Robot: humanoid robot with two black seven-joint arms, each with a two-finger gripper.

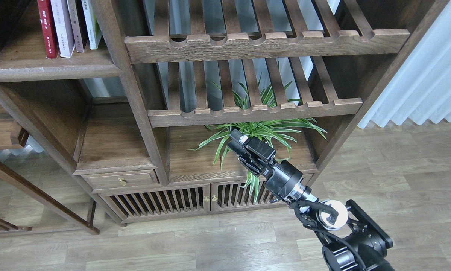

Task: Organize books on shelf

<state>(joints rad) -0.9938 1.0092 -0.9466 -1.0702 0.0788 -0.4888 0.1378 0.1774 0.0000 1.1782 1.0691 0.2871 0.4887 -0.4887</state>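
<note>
Counted four books (pixel 68 28) upright far left, two slatted racks (pixel 266 41), one plant (pixel 261 131), one drawer (pixel 122 180), one gripper (pixel 237 140).

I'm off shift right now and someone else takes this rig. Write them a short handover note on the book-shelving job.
Right tool: raised in front of the spider plant, holding nothing; open or shut cannot be told from this angle.
Left tool: not in view.
Books: the red book and the pale book stand upright on the upper-left shelf, beside a brown-spined book and a white-and-green one.
Done: those four are shelved.
Left: no yellow-green book is visible; locate it before continuing.
</note>
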